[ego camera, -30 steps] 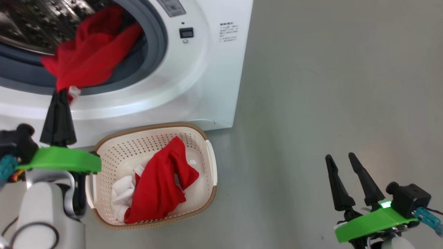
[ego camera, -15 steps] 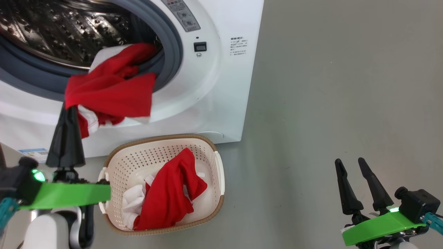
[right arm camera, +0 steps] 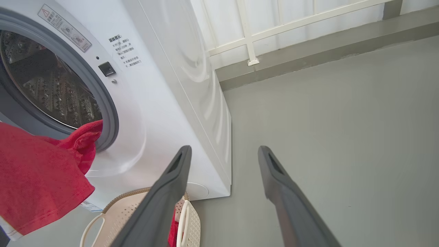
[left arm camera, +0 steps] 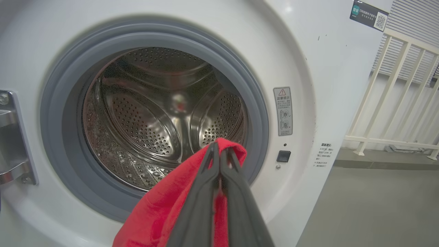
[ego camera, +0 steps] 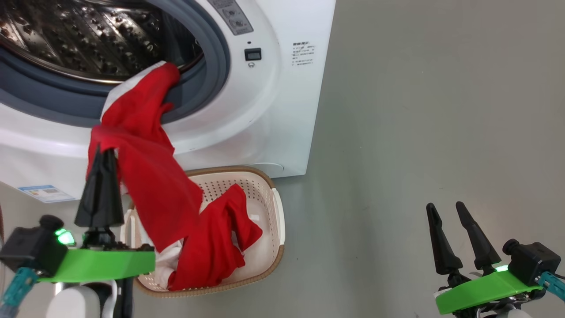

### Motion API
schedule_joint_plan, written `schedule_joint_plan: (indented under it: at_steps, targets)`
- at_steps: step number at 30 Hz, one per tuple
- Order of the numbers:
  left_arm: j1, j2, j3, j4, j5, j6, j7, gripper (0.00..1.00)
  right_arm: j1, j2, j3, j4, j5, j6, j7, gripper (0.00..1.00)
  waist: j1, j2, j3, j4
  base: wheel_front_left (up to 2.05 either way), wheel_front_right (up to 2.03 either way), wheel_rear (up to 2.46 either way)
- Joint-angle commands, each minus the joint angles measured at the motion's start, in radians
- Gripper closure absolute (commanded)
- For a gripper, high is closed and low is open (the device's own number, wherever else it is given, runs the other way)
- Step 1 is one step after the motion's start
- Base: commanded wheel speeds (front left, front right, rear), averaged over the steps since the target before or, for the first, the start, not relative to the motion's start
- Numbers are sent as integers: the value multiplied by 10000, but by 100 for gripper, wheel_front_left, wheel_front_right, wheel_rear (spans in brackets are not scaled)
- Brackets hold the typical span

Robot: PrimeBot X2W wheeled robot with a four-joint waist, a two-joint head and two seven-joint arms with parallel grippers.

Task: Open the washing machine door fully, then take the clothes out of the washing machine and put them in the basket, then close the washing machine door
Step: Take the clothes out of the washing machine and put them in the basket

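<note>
Pinching fingers: the left gripper [ego camera: 102, 153] has its two dark fingers pressed together on a fold of the red garment [ego camera: 145, 176], in front of the washing machine [ego camera: 282, 110] and just below its opening.
Spread fingers: the right gripper [ego camera: 445, 206] holds its fingers apart with nothing between them, well to the right of the washing machine.
Held garment: one end lies over the grey gasket [ego camera: 215, 57] at the lower right of the washing machine's opening. From the grip the rest hangs down across the white front, its lower edge over the left half of the basket [ego camera: 229, 169]. Whether it touches what lies there I cannot tell.
Basket: on the floor [ego camera: 419, 110] against the foot of the washing machine, below the opening. A second red garment [ego camera: 216, 247] with some white cloth lies heaped in it.
Drum [ego camera: 88, 39]: perforated steel behind the garment's end.
Edges: the washing machine's right front corner meets the floor just beyond the basket's right rim.
Open room: grey floor runs from the washing machine's right side to the right gripper. A white railing [right arm camera: 246, 34] stands behind the washing machine.
</note>
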Motion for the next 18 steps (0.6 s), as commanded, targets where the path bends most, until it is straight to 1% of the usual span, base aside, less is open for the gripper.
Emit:
schedule_joint_plan:
  at_steps: [1, 9, 18]
  targets:
    - [-26, 181, 256, -176, -22, 60, -78, 100, -82, -88, 220, -249, -50, 75, -65, 0, 0, 0, 45, -24, 0, 0, 0]
    - [-262, 180, 75, 1752, -14, -15, -78, 100, -301, 13, 281, -293, -57, 75, -65, 0, 0, 0, 533, -168, 0, 0, 0]
    - [-1220, 180, 146, 4099, 324, -164, -78, 99, -778, 153, 381, -368, -42, 75, -65, 0, 0, 0, 1613, -412, 0, 0, 0]
